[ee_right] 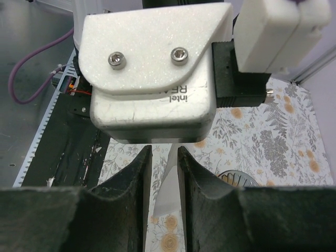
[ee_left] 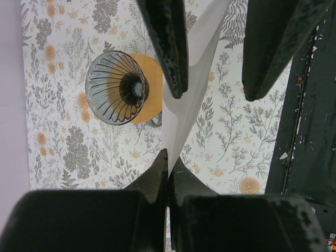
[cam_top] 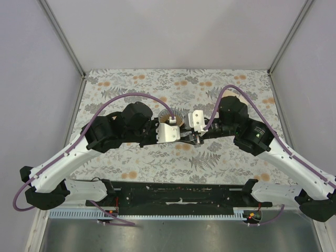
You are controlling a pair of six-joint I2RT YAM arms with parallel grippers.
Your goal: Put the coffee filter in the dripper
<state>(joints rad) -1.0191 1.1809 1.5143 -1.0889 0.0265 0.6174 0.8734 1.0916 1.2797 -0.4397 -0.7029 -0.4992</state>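
Note:
The coffee filter [ee_left: 195,73] is a white folded paper, held in the air edge-on. My left gripper [ee_left: 169,157] is shut on its lower tip. My right gripper [ee_right: 164,153] is mostly shut, and the coffee filter [ee_right: 169,195] hangs between its fingers, close to the right-hand one. In the left wrist view my right gripper [ee_left: 215,93] straddles the paper from above. The dripper [ee_left: 118,86], ribbed grey with an orange-brown collar, stands on the table left of the paper. The top view shows it [cam_top: 176,117] just behind both grippers, partly hidden.
The table wears a floral cloth [cam_top: 131,89]. A black rail [cam_top: 178,191] runs along its near edge, between the arm bases. The left wrist camera housing [ee_right: 157,68] fills the top of the right wrist view. Grey walls enclose the table.

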